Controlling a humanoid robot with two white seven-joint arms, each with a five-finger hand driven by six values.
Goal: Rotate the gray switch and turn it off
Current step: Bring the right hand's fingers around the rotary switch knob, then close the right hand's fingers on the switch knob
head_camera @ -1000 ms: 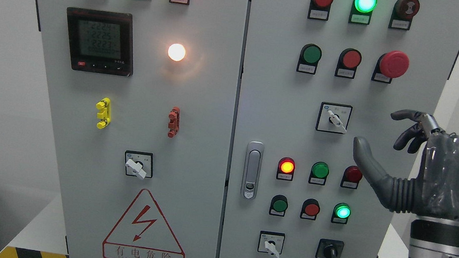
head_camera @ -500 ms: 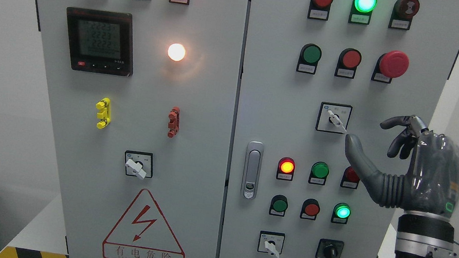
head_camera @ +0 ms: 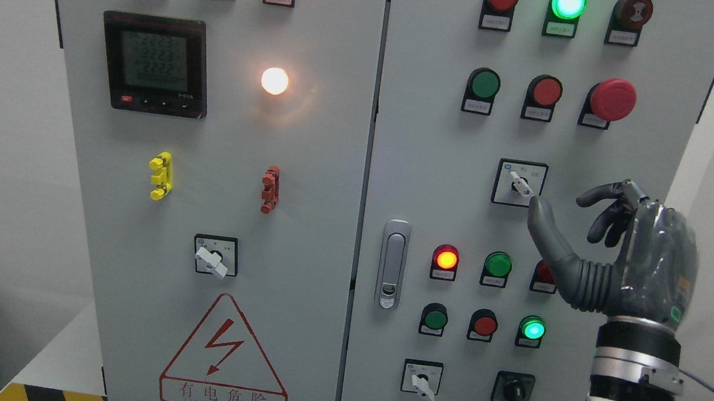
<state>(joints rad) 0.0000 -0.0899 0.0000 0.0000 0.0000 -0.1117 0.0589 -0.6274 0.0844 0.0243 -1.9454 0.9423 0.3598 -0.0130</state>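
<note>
The switch [head_camera: 520, 184] sits right of centre in the frame, on the right door of the cabinet [head_camera: 422, 168], in a black-edged square plate below the row of green and red buttons. Its pale lever points down and to the right, so I judge it not yet turned.

My right hand [head_camera: 603, 251] comes up from the lower right corner. The thumb [head_camera: 542, 220] sticks out to the left with its tip at the plate's lower right corner, seeming just to meet the end of the lever; whether it really touches I cannot tell. The other fingers [head_camera: 604, 210] are half curled above and to the right, clear of the switch. The hand is partly open and has hold of nothing.

So the reach is nearly done and the real work is left: close thumb and fingers on the lever, twist it, let go. I expect the lever will need a firm pinch.

Against the frames before, my hand has moved up and to the left toward the switch; a second ago the thumb's tip was just right of the plate's lower right corner, above the dark red lamp [head_camera: 542, 272], which my thumb now partly hides. The lever has not moved. My left arm is not in view.
</note>
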